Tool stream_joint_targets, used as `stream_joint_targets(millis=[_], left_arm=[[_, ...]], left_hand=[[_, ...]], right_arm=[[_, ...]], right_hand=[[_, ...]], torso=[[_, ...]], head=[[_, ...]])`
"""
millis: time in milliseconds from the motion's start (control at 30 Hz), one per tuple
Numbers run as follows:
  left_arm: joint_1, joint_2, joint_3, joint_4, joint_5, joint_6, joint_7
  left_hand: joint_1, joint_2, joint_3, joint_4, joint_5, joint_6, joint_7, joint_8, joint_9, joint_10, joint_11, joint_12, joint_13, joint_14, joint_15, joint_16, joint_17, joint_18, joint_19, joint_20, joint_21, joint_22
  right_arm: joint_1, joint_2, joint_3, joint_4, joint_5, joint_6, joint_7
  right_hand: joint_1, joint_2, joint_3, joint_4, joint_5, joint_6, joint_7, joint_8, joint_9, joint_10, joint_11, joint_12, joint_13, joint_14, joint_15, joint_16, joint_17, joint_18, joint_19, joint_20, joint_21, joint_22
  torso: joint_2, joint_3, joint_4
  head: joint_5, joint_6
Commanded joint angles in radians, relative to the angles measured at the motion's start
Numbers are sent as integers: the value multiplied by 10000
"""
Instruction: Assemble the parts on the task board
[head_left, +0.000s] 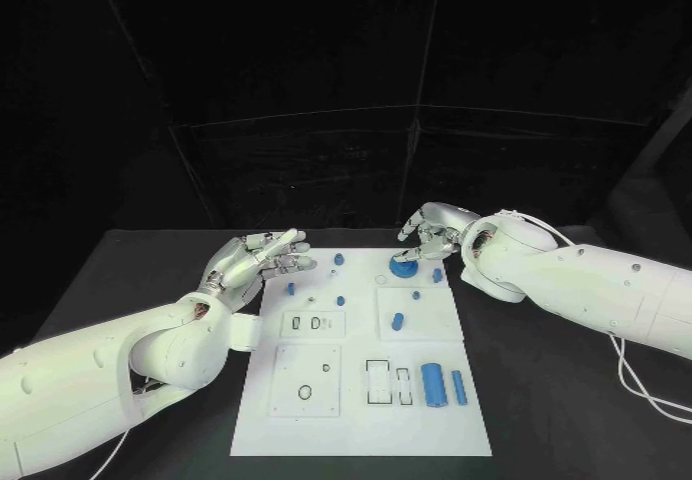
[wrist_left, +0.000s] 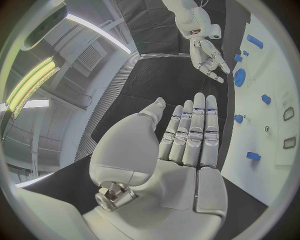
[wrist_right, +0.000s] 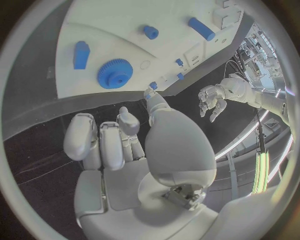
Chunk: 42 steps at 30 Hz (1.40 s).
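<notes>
The white task board (head_left: 361, 425) lies in the middle of the table. A blue gear (head_left: 404, 268) (wrist_right: 114, 73) sits flat near its far edge. My right hand (head_left: 430, 232) (wrist_left: 209, 57) hovers just behind and above the gear, its fingers apart, holding nothing. My left hand (head_left: 260, 258) (wrist_left: 187, 145) is raised at the board's far left edge, fingers stretched out straight, nothing in it. Several small blue pegs (head_left: 340, 299) stand about the board's far half. Two blue cylinders (head_left: 433, 384) lie side by side at its near right.
Inset plates with slots and holes (head_left: 310, 390) take up the board's near left. A blue block (head_left: 395, 321) lies on the plate right of centre. Black table (head_left: 562, 400) surrounds the board on both sides.
</notes>
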Motion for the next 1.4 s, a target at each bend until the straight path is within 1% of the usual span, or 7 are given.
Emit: stream_joint_targets(millis=[33, 167, 267, 400, 500, 767, 1400], left_arm=[[13, 13, 4, -28, 32, 155, 40], [10, 39, 3, -75, 35, 136, 30], [8, 62, 2, -113, 36, 140, 31], [7, 71, 2, -134, 37, 141, 31], [7, 76, 2, -138, 37, 147, 32], [7, 76, 2, -146, 37, 156, 28], [6, 86, 2, -184, 37, 164, 18]], left_hand=[[-67, -10, 20, 11, 22, 55, -2, -36, -5, 74, -12, -56, -9, 83, 18, -39, 17, 66, 77, 9, -30, -13], [-66, -10, 20, 8, 22, 57, -3, -37, -5, 76, -13, -58, -9, 85, 17, -41, 18, 66, 79, 8, -31, -14], [-66, -10, 20, 8, 22, 57, -3, -37, -5, 76, -13, -58, -9, 85, 17, -41, 18, 66, 79, 8, -31, -14], [-66, -10, 20, 8, 22, 57, -3, -37, -5, 76, -13, -58, -9, 85, 17, -41, 18, 66, 79, 8, -31, -14], [-66, -10, 20, 8, 22, 57, -3, -37, -5, 76, -13, -58, -9, 85, 17, -41, 18, 66, 79, 8, -31, -14], [-66, -10, 20, 8, 22, 57, -3, -37, -5, 76, -13, -58, -9, 85, 17, -41, 18, 66, 79, 8, -31, -14], [-66, -10, 20, 8, 22, 57, -3, -37, -5, 76, -13, -58, -9, 85, 17, -41, 18, 66, 79, 8, -31, -14]], right_arm=[[28, 18, 16, -93, 332, 764, -623], [25, 132, 16, -272, 145, 1019, -717], [22, 216, 15, -359, 66, 1158, -722], [19, 301, 15, -451, -53, 1248, -711], [18, 347, 14, -514, -109, 1270, -700], [17, 456, 13, -620, -156, 1401, -656], [10, 612, 10, -850, -165, 1677, -692]], right_hand=[[286, 100, -150, 39, -1, -178, -2, 210, 10, 292, 69, 950, 1122, 514, 90, 213, 370, -172, 79, 41, 118, 192], [519, 161, -323, 72, -3, -387, 46, 459, -2, 642, 125, 1816, 2159, 606, 120, 538, 935, -282, 323, 107, 399, 760], [613, 199, -438, 97, -2, -525, 82, 600, -17, 835, 163, 2219, 2658, 679, 160, 790, 1390, -347, 500, 154, 566, 1106], [668, 215, -482, 95, 1, -593, 98, 658, -25, 909, 182, 2366, 2846, 702, 181, 877, 1552, -370, 559, 171, 625, 1232], [710, 242, -497, 88, 8, -629, 105, 697, -29, 929, 189, 2419, 2913, 712, 192, 919, 1628, -381, 588, 182, 655, 1294], [849, 345, -480, 32, 47, -633, 104, 808, -25, 965, 194, 2511, 3034, 724, 203, 983, 1742, -394, 620, 203, 696, 1371], [1215, 638, -294, -228, -4, -516, 85, 1082, -22, 987, 176, 2584, 3159, 729, 199, 1054, 1861, -407, 646, 216, 749, 1459]], torso=[[6, 11, 4], [18, 3, 5], [5, -9, 19], [11, -24, 2], [11, -30, 14], [12, -24, 9], [10, -13, 2]], head=[[-38, -19], [-31, -47], [-71, -74], [-91, -79], [-113, -102], [-72, -117], [-82, -248]])
